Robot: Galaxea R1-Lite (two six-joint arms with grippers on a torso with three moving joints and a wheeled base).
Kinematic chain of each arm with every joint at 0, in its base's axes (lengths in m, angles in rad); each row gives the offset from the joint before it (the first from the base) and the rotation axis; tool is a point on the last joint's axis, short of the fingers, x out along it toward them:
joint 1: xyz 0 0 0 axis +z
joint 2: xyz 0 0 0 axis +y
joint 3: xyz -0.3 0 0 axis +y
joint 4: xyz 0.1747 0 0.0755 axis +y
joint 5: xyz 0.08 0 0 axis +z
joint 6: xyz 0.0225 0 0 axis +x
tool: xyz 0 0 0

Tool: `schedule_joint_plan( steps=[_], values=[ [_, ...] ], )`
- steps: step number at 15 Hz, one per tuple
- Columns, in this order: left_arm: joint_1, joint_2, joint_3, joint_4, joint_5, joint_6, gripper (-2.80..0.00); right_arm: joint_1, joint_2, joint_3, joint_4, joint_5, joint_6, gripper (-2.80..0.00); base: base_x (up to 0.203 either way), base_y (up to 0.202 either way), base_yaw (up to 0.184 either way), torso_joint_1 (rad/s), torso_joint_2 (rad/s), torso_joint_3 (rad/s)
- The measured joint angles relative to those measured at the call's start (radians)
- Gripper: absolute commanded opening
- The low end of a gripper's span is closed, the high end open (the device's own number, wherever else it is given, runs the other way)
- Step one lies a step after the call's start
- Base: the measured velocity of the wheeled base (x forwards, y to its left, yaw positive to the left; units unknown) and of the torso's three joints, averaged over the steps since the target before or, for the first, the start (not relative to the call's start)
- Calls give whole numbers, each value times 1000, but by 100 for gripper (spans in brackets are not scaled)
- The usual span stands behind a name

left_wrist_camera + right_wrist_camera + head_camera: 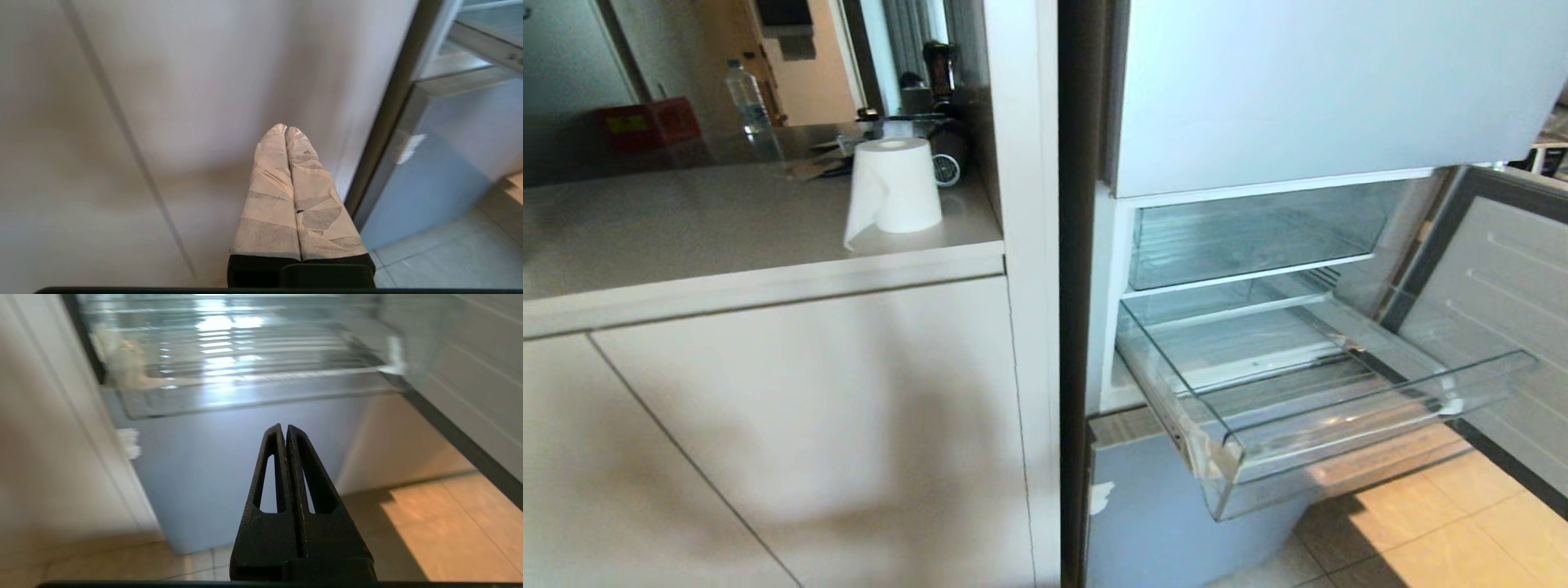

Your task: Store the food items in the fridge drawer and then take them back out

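Right wrist view showed the black right gripper pressed together on nothing, just below the clear ribbed plastic fridge drawer, which stood pulled out and empty. The tape-wrapped left gripper was likewise together, facing a white cabinet panel. No food items were visible. The drawer looked light, stiff and slippery, probably best gripped at its stepped front lip. Beige floor tiles lay beneath; a white paper roll stood on the counter.

So you've got the fridge on the right w/ its door swung open. The fridge drawer is pulled way out over the tiled floor, nothing in it afaict. A second clear drawer sits above it, pushed in. Left side is a pale cabinet w/ a tabletop; a paper towel roll stands near its edge. Further back: a water bottle and a red box.
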Motion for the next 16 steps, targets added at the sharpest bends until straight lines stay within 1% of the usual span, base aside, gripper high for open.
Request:
schedule_joint_plan(
  steps=[2, 4, 6, 9, 12, 14, 16],
  values=[
    [0, 0, 0, 0, 0, 0, -280, -1, 45, 0, 2, 5, -7, -280, 1, -3, 37, 1, 0, 2],
    [0, 0, 0, 0, 0, 0, -280, -5, 163, 0, 1, 7, -15, -280, 0, 0, 0, 0, 0, 0],
    [-1, 0, 0, 0, 0, 0, -280, -5, 347, -3, -12, 19, -21, -280, 0, 0, 0, 0, 0, 0],
    [0, 0, 0, 0, 0, 0, -280, -4, 671, -39, -125, 59, -15, -280, 0, 0, 0, 0, 0, 0],
    [0, 0, 0, 0, 0, 0, -280, 7, 978, -117, -233, 109, -12, -280, 0, 0, 0, 0, 0, 0],
    [0, 0, 0, 0, 0, 0, -280, 12, 1159, -194, -265, 156, -12, -280, 0, 0, 0, 0, 0, 0],
    [0, 0, 0, 0, 0, 0, -280, 17, 1320, -286, -280, 180, -13, -280, 0, 0, 0, 0, 0, 0]
  ],
)
